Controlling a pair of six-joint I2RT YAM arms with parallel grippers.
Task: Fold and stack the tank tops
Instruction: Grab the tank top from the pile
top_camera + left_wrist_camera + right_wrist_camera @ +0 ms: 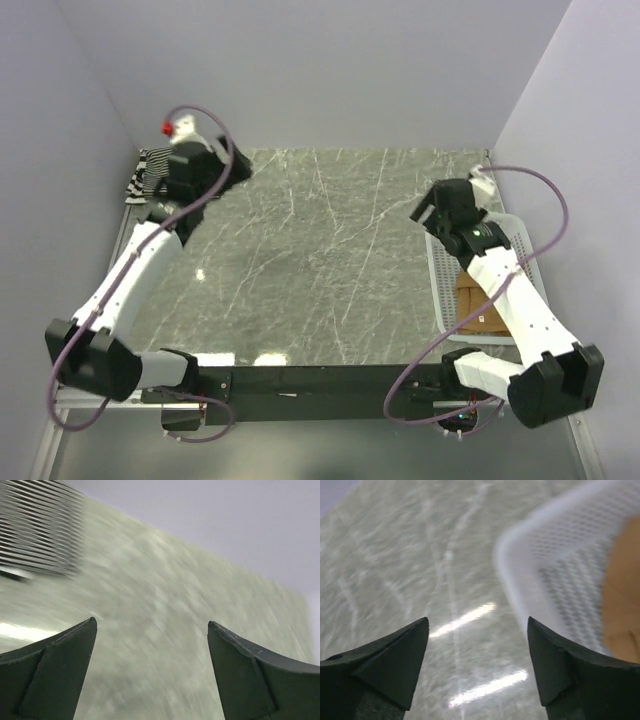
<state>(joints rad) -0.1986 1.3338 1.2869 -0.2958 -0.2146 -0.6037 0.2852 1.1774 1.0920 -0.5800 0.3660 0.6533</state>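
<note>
Tan tank top (476, 298) in basket (436, 258), half hidden; striped tank top (148, 180) opposite, obscured; left fingers (55, 670) and right fingers (385, 665) spread, empty.

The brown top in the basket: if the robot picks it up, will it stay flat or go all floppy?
Probably floppy: the brown top looks like soft cloth, so it would likely droop from wherever it is pinched. It seems to lie flat and low in the basket, so it is probably light. Cloth should not roll.
</note>
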